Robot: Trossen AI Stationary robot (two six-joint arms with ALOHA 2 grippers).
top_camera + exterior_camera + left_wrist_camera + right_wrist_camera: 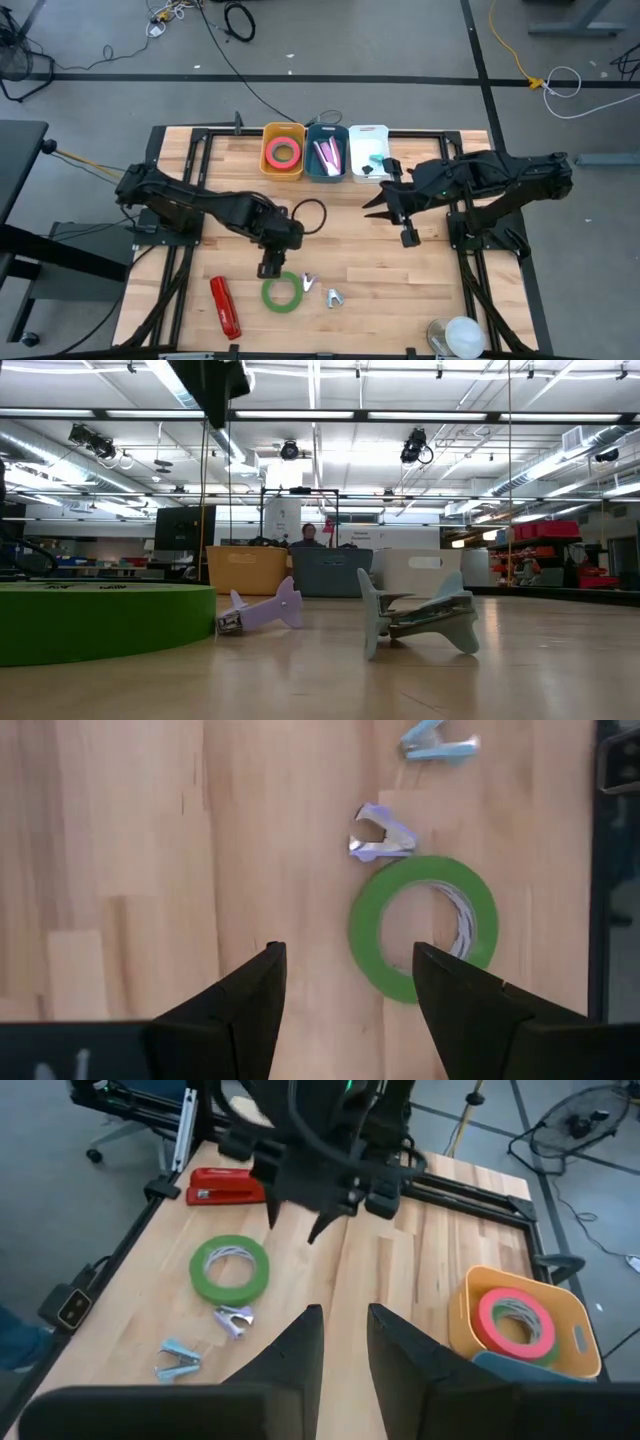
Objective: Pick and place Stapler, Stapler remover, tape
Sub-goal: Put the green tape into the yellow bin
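the left gripper (271,268) is hovering spread beside the green tape (282,292); it should straddle one rim before pinching.

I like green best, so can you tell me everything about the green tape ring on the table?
The green tape roll is a flat ring with a wide open centre that shows the wooden table through it. Its inner wall looks pale. It lies flat near the table's front edge, between the red stapler and a small purple staple remover close beside it. The left pincer hovers open above it, not touching.
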